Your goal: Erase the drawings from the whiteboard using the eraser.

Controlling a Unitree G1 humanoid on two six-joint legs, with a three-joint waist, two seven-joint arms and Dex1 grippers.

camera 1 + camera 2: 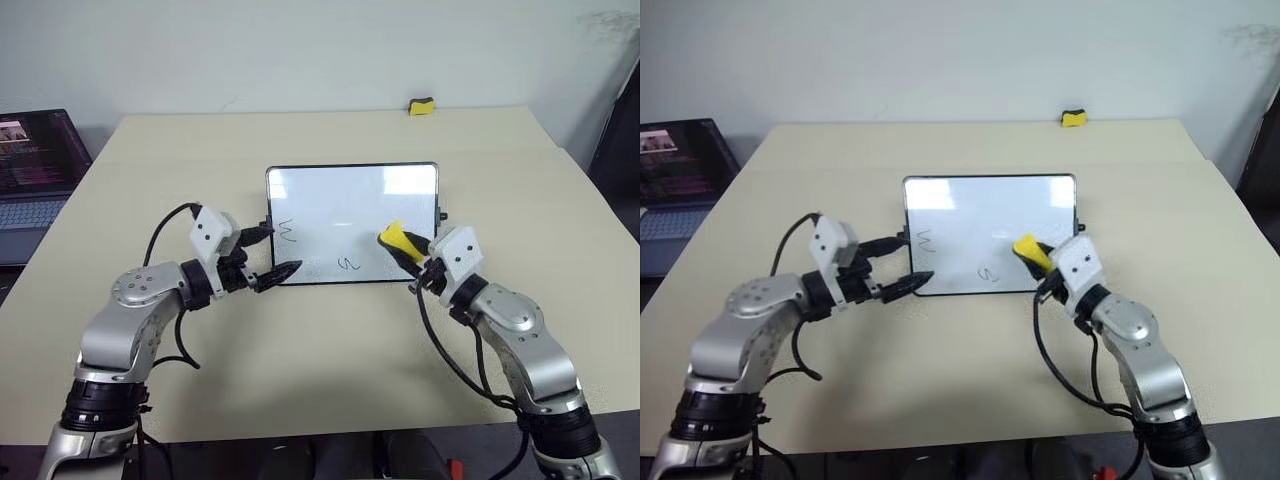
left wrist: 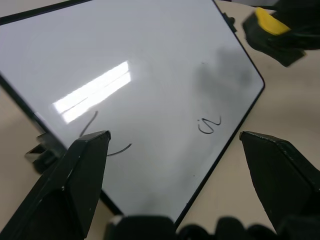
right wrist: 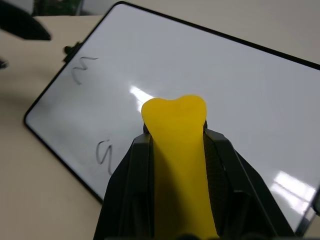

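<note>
The whiteboard (image 1: 350,200) stands tilted in the middle of the table. Two black drawings show on its near half: a zigzag (image 1: 288,232) by the left edge and an S-like squiggle (image 1: 348,264) near the front edge, also visible as the zigzag (image 3: 82,69) and the squiggle (image 3: 106,152). My right gripper (image 1: 400,246) is shut on the yellow eraser (image 3: 177,150), held a little above the board's near right part. My left gripper (image 1: 272,252) is open at the board's near left corner, with its fingers (image 2: 90,150) spread over the zigzag and the frame.
A second yellow-and-black block (image 1: 421,105) sits at the table's far edge. An open laptop (image 1: 35,165) stands off the table's left side. Bare tabletop (image 1: 330,350) lies in front of the board.
</note>
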